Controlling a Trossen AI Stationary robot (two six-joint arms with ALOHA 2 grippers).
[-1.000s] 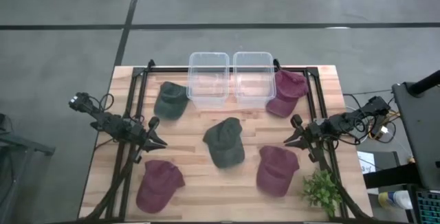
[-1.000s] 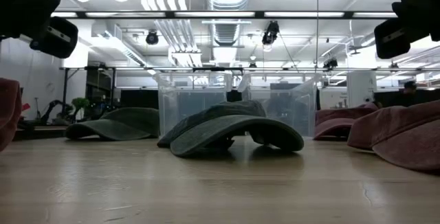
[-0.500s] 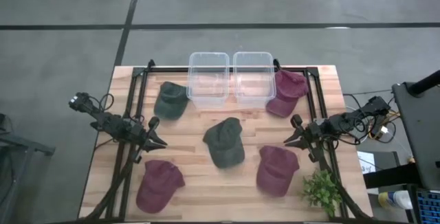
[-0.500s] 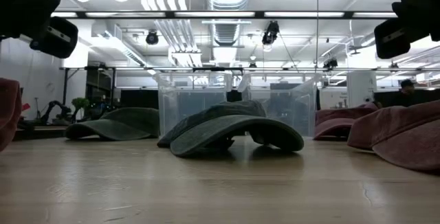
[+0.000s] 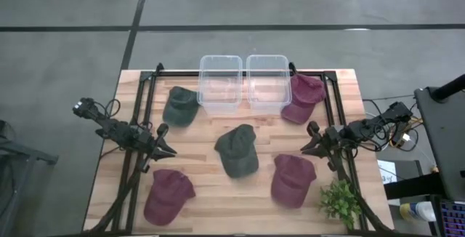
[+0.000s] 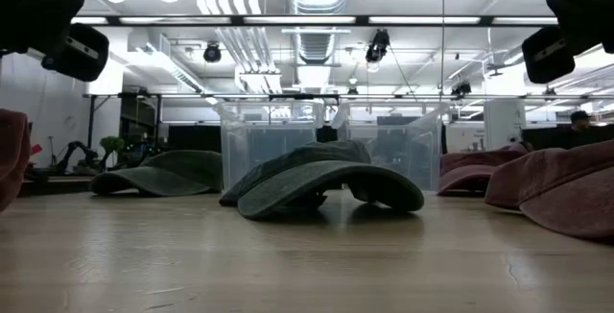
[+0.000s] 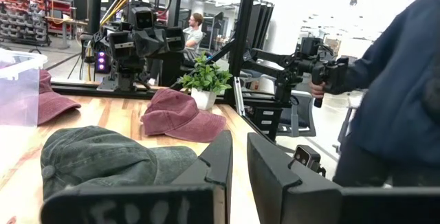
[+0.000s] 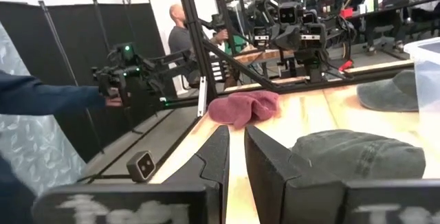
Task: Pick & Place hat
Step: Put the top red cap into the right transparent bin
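Since five hats lie loose on the worktop and two clear bins stand empty at its far edge, we judge the layout as a sorting start: nothing has been picked yet. The green hat (image 5: 237, 150) in the middle of the worktop sits between both arms, so we take it as the likeliest first pick. A second green hat (image 5: 180, 105) lies beside the left bin (image 5: 220, 83), and a dark red hat (image 5: 303, 97) rests just beside the right bin (image 5: 267, 81). Two more red hats sit toward the near edge, one by the left corner (image 5: 168, 195) and one toward the right (image 5: 292, 179), near a small potted plant (image 5: 340, 200).

We see the left gripper (image 5: 164, 141) hanging above the left side of the worktop, its fingers nearly together with only a thin gap, holding nothing. The right gripper (image 5: 311, 139) mirrors it over the right side, likewise almost closed and empty, touching no hat.
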